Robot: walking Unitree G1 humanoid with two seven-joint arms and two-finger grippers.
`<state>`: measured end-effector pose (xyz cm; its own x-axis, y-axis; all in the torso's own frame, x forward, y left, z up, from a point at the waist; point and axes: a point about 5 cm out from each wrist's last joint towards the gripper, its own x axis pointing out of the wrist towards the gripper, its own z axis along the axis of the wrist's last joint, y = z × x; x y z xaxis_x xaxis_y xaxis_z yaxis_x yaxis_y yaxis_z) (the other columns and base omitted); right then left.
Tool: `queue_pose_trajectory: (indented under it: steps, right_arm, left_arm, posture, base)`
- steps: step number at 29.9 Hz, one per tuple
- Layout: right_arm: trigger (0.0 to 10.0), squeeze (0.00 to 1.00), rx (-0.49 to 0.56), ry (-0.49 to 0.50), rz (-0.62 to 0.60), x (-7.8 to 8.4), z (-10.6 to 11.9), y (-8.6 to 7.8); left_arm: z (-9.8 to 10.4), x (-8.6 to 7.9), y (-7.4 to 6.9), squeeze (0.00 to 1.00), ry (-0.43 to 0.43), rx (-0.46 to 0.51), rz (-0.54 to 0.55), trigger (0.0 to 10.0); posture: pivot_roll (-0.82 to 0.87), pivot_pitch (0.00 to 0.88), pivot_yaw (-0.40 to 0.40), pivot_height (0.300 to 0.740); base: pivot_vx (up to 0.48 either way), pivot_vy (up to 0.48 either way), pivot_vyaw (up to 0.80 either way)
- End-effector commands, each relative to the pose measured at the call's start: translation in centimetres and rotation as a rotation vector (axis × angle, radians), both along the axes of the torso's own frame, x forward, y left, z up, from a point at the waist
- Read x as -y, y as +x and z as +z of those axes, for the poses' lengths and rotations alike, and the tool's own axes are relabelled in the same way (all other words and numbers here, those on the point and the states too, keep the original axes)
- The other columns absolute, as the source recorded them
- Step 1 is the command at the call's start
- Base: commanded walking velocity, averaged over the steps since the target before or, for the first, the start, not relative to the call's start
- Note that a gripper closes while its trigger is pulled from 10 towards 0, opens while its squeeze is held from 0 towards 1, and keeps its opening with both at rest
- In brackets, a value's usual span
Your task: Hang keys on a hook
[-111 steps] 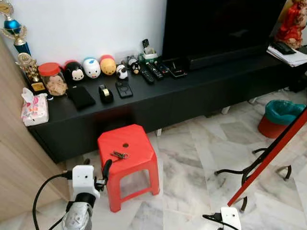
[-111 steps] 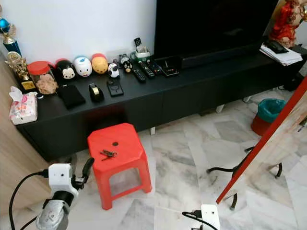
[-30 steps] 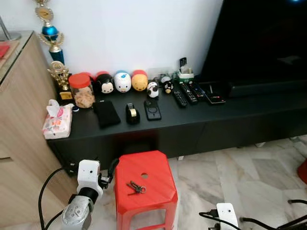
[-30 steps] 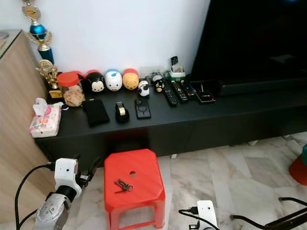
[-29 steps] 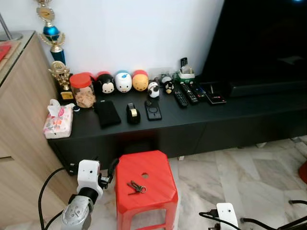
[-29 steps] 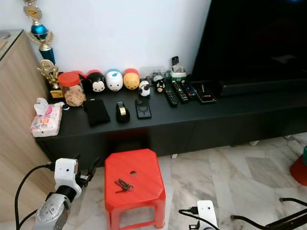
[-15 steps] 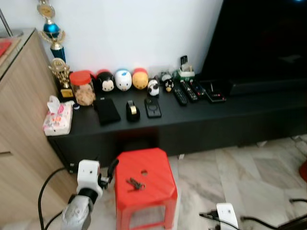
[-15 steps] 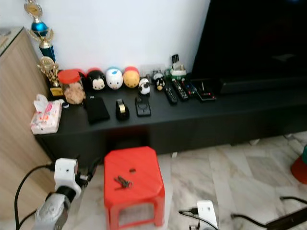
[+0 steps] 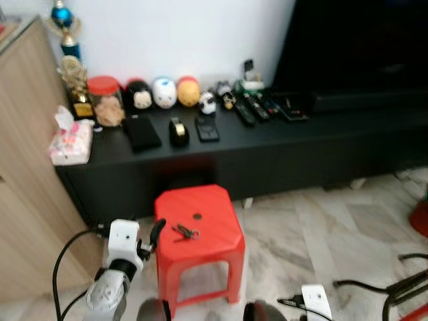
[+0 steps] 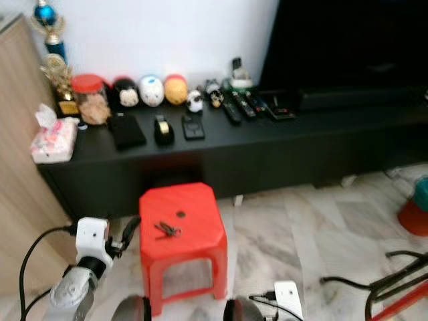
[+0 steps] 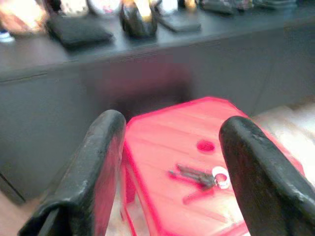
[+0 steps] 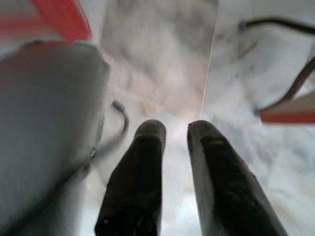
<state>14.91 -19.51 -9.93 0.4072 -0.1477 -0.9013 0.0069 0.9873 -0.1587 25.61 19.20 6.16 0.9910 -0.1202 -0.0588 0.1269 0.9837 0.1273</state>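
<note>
Home living room: long low black TV console (image 9: 281,144), large dark television screen (image 9: 361,47), marble-tile floor (image 9: 314,227), round toy figurines (image 9: 164,92), trophies (image 9: 67,40), remote controls (image 9: 257,107).

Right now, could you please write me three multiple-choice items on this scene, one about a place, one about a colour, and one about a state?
1. Where do the keys lie?
A. On the black cabinet
B. On the stool's top
C. On the marble floor

2. What colour is the stool?
A. Red
B. Blue
C. White

3. How do the fingers of the left gripper stand?
A. Shut on the keys
B. Shut on nothing
C. Spread apart, holding nothing

Answers:
1 B: the keys rest on the stool's flat top, near its small round hole.
2 A: the plastic stool is bright red against the pale floor.
3 C: in the left wrist view the two black fingers stand wide apart, with the keys lying untouched beyond them.
</note>
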Motion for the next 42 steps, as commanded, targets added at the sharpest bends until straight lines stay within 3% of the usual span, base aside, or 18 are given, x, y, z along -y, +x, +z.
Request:
queue_pose_trajectory:
  steps: [1,12,22,42]
  right_arm:
    - [10.0,0.0,0.04,-0.012,0.008,0.3,0.6,1.4]
    - [10.0,0.0,0.028,-0.023,0.004,0.4,0.5,1.2]
    - [10.0,0.0,0.034,-0.012,0.004,0.4,0.6,1.3]
    - [10.0,0.0,0.022,-0.017,0.01,0.5,0.5,1.0]
  left_arm:
    - [-0.5,-0.1,-0.5,0.0,-0.009,-0.024,0.013,10.0]
    - [0.1,0.3,0.1,0.0,-0.031,-0.011,-0.006,10.0]
    - [0.7,0.4,0.4,0.0,-0.031,0.006,-0.015,10.0]
    - [0.1,0.5,0.4,0.0,-0.014,-0.046,-0.022,10.0]
  posture:
    - [0.07,0.021,-0.106,0.63]
    - [0.07,0.03,-0.108,0.63]
    - [0.07,0.039,-0.109,0.582]
    - [0.06,0.042,-0.11,0.582]
  base:
    - [0.0,0.0,0.0]
    - [0.0,0.0,0.0]
    - [0.0,0.0,0.0]
    - [0.027,0.0,0.0]
